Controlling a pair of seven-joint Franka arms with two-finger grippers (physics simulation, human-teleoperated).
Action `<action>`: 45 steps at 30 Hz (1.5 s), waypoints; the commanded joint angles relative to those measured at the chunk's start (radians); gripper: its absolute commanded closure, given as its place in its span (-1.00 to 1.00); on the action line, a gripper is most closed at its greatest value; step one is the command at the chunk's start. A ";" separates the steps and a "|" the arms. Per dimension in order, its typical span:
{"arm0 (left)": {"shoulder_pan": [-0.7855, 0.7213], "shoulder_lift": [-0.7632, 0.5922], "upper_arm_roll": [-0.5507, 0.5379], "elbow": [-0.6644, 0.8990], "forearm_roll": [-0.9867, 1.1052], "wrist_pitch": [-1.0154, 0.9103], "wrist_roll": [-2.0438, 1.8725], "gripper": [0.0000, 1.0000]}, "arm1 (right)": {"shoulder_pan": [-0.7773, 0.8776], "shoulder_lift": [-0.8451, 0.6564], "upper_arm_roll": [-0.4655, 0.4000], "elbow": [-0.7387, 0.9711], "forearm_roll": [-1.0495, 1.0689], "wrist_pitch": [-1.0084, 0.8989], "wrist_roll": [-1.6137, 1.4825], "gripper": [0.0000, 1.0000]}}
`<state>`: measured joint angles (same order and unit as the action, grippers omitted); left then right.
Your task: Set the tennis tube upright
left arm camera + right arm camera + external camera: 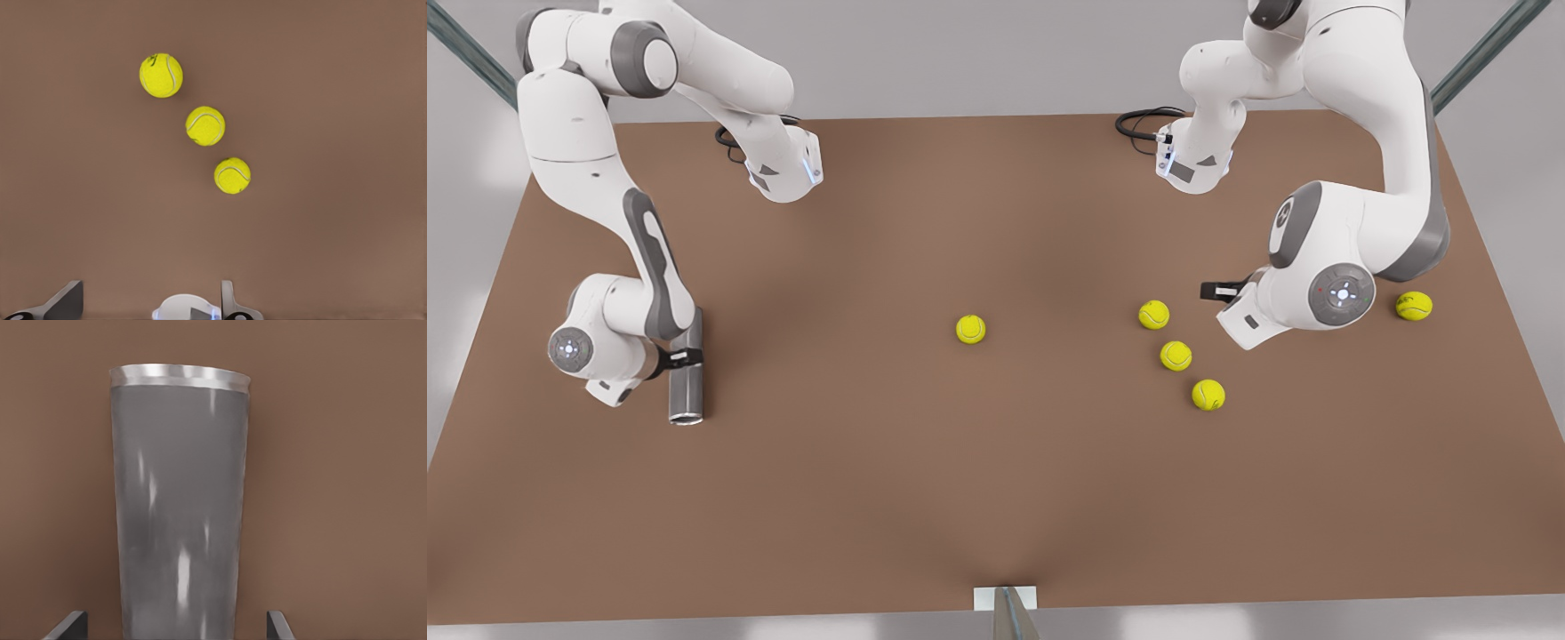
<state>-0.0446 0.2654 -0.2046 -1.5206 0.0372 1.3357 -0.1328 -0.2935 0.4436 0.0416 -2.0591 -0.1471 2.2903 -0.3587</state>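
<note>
Grey metallic tennis tube [180, 513] lies flat on my brown desk [871, 498] at the front view's left, between my right tool's [685, 358] spread fingers, ready for gripping and tipping upright. My left tool [1221, 291], also spread, waits beside three yellow-green tennis balls [205, 125].

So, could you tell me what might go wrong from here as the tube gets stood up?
The right gripper straddles the tennis tube, lying on the table, but its fingers appear apart from the wall: a loose grip could let the smooth cylinder roll or slip. The left gripper hovers open near three tennis balls.
</note>
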 commanded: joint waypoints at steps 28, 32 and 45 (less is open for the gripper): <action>-0.014 0.009 0.016 0.002 0.003 -0.007 0.021 -1.00 | 0.020 -0.083 0.130 -0.007 -0.008 0.026 -0.171 -0.28; -0.014 0.009 0.016 0.002 0.001 -0.007 0.021 -1.00 | 0.396 -0.023 0.133 0.117 -0.028 -0.011 -0.212 -0.28; -0.014 0.017 0.016 0.000 0.000 -0.003 0.022 -1.00 | 0.815 0.244 0.089 0.396 -0.623 0.215 -0.224 -0.28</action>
<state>-0.0583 0.2816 -0.1883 -1.5195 0.0365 1.3331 -0.1152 0.5184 0.6775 0.1329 -1.6746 -0.7040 2.4554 -0.5469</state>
